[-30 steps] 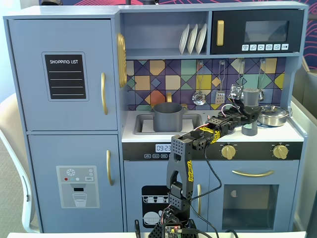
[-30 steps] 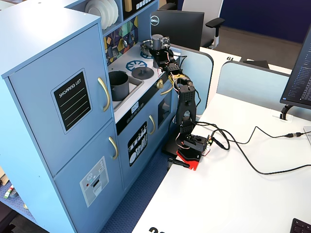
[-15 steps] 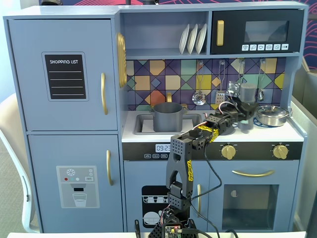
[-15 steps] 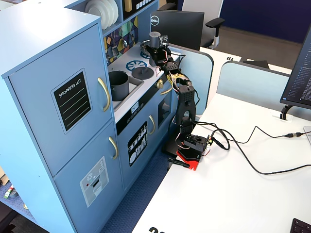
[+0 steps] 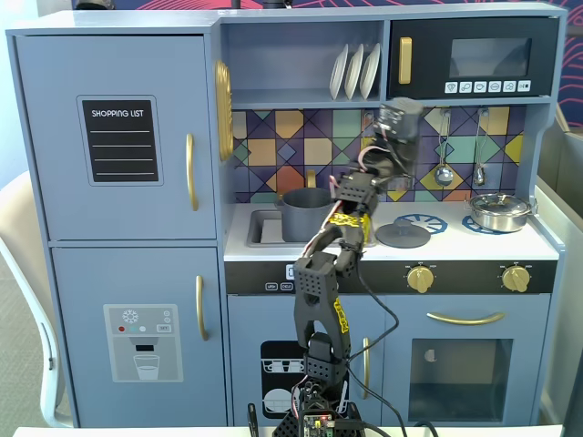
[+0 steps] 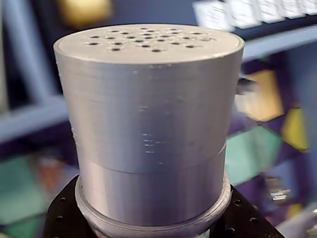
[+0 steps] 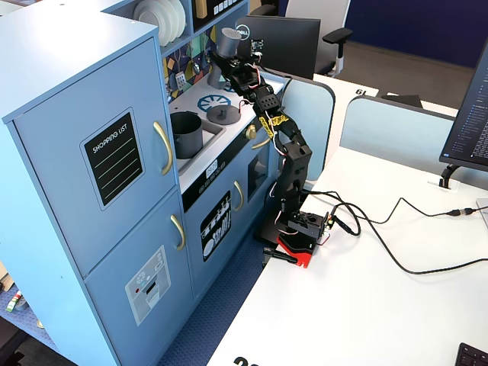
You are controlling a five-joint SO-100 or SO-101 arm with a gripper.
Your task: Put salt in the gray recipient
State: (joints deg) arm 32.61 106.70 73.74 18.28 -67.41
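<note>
We record one tall gray cylindrical salt shaker (image 5: pixel 401 121), its flat top pierced with small holes, raised in the air above the toy kitchen counter (image 5: pixel 273 244) and leaning a little to the right in a fixed view. In the wrist view the salt shaker (image 6: pixel 148 124) fills the frame, its lower body seated between the black fingers (image 6: pixel 62 218) of the gripper (image 6: pixel 148 230), which we judge clamped around it. In a fixed view the gripper (image 5: pixel 390 150) sits just under the shaker, at the far end of one black jointed robot arm (image 5: pixel 319 300) that rises from the near table. We count one matte dark gray cylindrical pot (image 5: pixel 306 215), standing in the sink recess on the left part of the counter; the shaker hangs above and to the right of it, well apart, not over its mouth. To the right of the pot lies one flat round gray lid (image 5: pixel 403 236), roughly beneath the shaker. Farther right stands one shiny silver pan (image 5: pixel 499 211) on the counter. On the upper shelf we count three white plates (image 5: pixel 355 71) standing on edge. Two metal utensils (image 5: pixel 444 173) hang against the coloured tile backsplash at the far right. Two gold knobs (image 5: pixel 420 278) sit on the front panel.
</note>
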